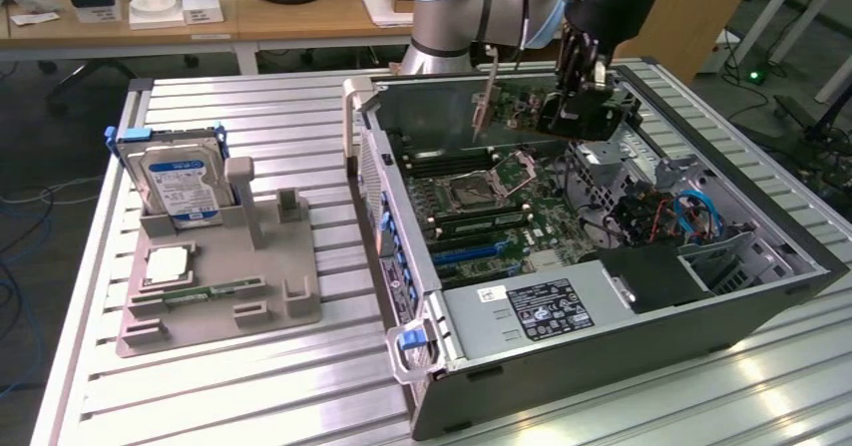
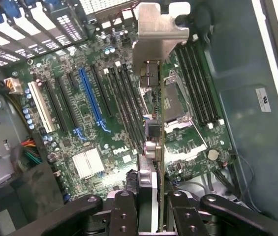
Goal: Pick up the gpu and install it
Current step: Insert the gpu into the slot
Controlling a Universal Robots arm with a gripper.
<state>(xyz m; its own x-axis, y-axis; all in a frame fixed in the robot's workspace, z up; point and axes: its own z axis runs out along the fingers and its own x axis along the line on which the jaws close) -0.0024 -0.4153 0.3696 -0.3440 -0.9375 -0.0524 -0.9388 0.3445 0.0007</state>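
Observation:
My gripper (image 1: 581, 105) hangs over the open computer case (image 1: 745, 296), shut on the gpu (image 1: 517, 113), a thin dark card with a pale metal end bracket (image 1: 488, 95). The card is held up in the air above the motherboard (image 1: 500, 212), apart from it. In the wrist view the gpu (image 2: 151, 142) is seen edge-on between my fingers, gripper (image 2: 151, 199), with its bracket (image 2: 156, 29) at the far end. Under it lie the motherboard (image 2: 94, 118), the blue expansion slot (image 2: 90, 101) and the black slots beside it.
A grey holder tray (image 1: 219, 311) on the exterior view's left carries a silver hard drive (image 1: 184, 187), a processor (image 1: 167, 264) and a green memory stick (image 1: 213, 291). Inside the case are the power supply (image 1: 533, 311), cables (image 1: 665, 217) and upright case walls.

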